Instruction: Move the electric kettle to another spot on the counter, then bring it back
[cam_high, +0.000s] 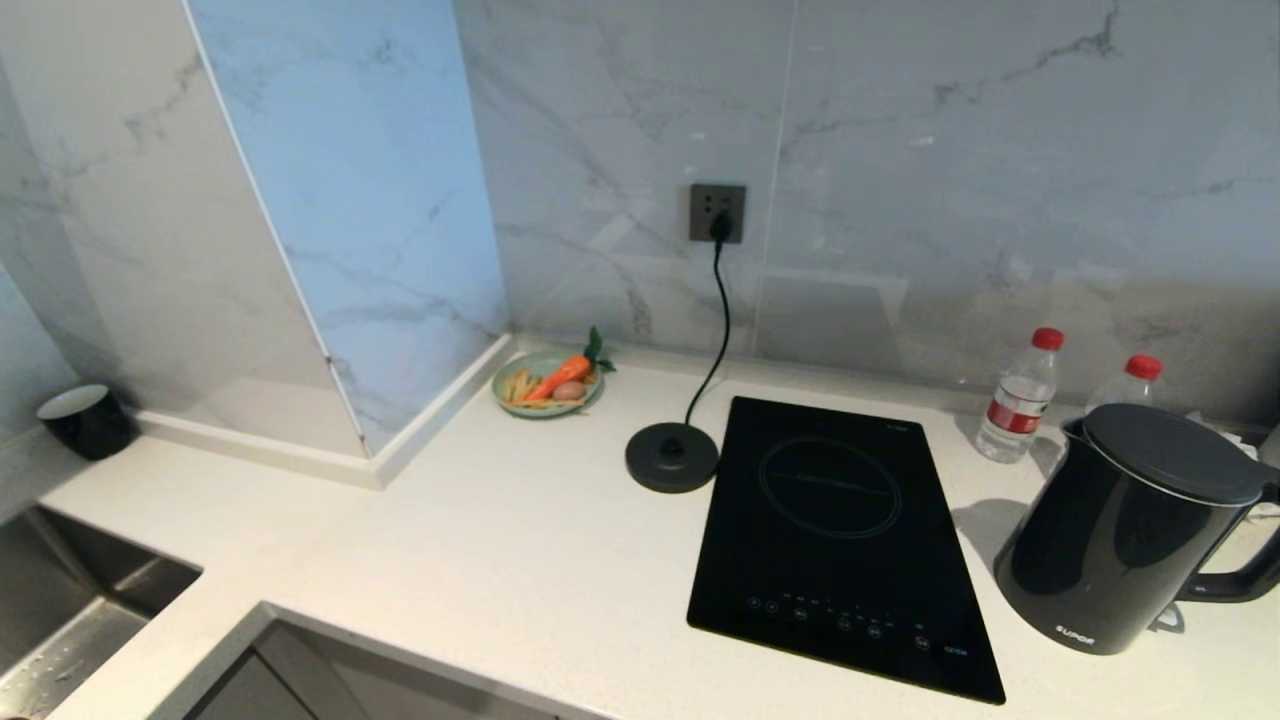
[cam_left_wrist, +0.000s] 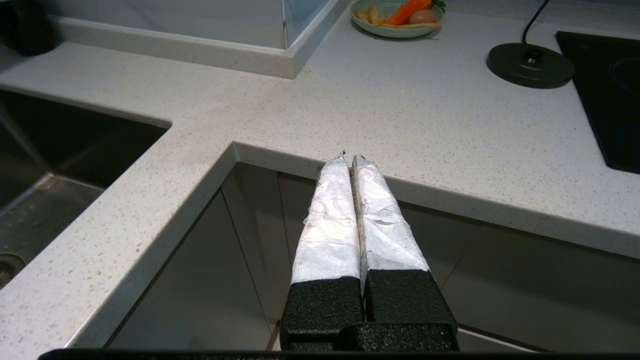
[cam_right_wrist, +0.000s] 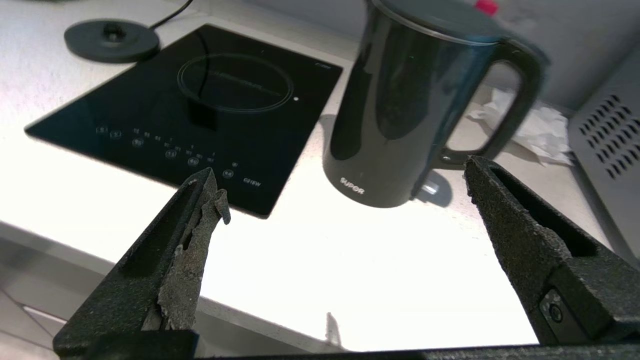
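Note:
The glossy black electric kettle (cam_high: 1120, 530) stands upright on the white speckled counter (cam_high: 520, 560), to the right of the cooktop, its loop handle pointing right. In the right wrist view the kettle (cam_right_wrist: 405, 110) is just ahead of my right gripper (cam_right_wrist: 340, 172), which is open and empty, near the counter's front edge. My left gripper (cam_left_wrist: 349, 157) is shut on nothing, held in front of the counter (cam_left_wrist: 400, 115) edge, far from the kettle. Neither arm shows in the head view.
The round black kettle base (cam_high: 672, 457) with its cord sits left of the black cooktop (cam_high: 840, 530). A green plate of food (cam_high: 548, 382), two water bottles (cam_high: 1020, 395), a black cup (cam_high: 85, 420) and the sink (cam_high: 60, 610) are around. Crumpled paper (cam_right_wrist: 530, 122) lies behind the kettle.

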